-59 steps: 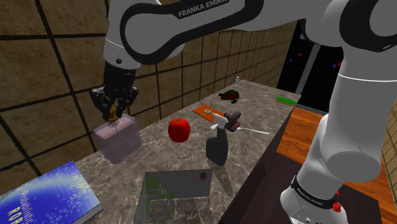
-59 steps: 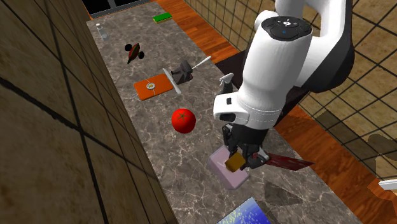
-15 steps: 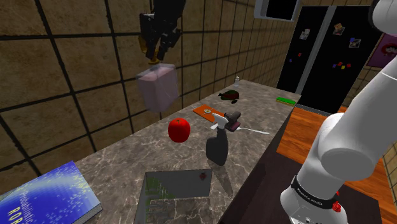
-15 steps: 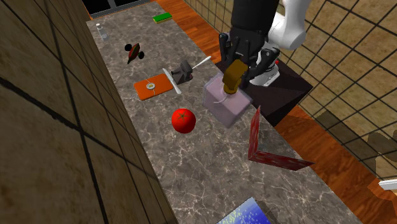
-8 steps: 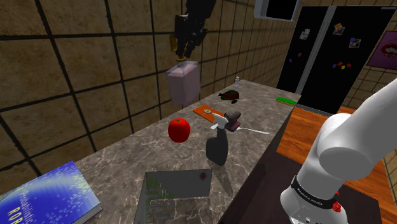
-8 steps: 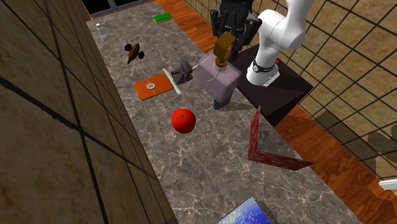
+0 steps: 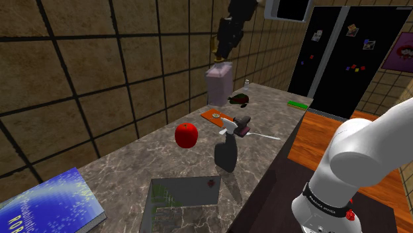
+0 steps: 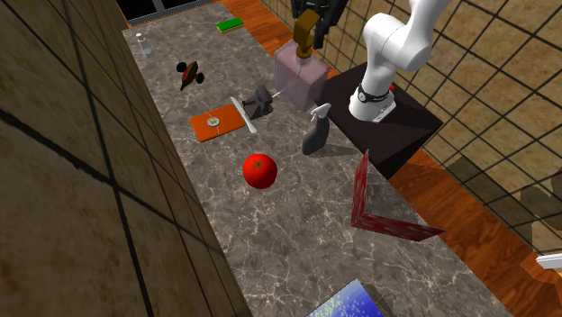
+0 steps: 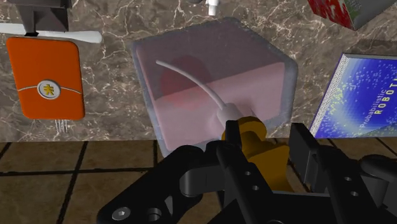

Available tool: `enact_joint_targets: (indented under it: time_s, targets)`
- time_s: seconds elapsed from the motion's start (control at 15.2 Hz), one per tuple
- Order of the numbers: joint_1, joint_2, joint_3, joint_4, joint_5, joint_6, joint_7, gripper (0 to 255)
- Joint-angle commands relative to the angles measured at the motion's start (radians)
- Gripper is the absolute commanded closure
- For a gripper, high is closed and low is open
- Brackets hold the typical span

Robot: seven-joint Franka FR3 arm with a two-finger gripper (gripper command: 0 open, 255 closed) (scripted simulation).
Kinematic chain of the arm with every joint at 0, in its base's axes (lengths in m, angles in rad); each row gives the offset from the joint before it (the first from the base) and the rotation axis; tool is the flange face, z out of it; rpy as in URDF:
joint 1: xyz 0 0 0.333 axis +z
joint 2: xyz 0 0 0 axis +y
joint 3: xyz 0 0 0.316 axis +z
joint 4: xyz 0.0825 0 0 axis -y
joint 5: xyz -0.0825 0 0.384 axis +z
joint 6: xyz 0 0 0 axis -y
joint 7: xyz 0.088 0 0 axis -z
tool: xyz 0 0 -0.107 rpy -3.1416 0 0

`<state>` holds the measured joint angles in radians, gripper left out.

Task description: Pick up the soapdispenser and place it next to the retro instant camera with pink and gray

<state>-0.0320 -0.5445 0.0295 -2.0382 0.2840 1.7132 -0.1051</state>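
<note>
Gripper (image 9: 264, 141) clasps the orange pump of the pale pink soap dispenser (image 9: 216, 83), hanging high above the marble counter (image 7: 145, 153); best lowered slowly and upright, I judge, to land just beside the camera (image 7: 241, 124) without nudging it.

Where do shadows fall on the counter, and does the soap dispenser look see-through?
Second exterior view: the spray bottle throws a shadow on the counter toward that view's right. Wrist view: the soap dispenser is see-through, and a red blur shows through it. Shoulder view: it looks pale pink.
</note>
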Motion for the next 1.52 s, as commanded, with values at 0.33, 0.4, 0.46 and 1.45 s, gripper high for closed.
enact_joint_targets:
  time_s: [0.33,0.4,0.46,1.45]
  targets:
    - [-0.042,-0.083,-0.134,-0.039,-0.046,-0.084,-0.144,255]
    - [-0.048,-0.09,-0.154,-0.041,-0.055,-0.095,-0.165,255]
    - [-0.054,-0.097,-0.174,-0.042,-0.064,-0.107,-0.187,255]
    - [-0.114,-0.139,-0.363,-0.104,-0.159,-0.133,-0.401,255]
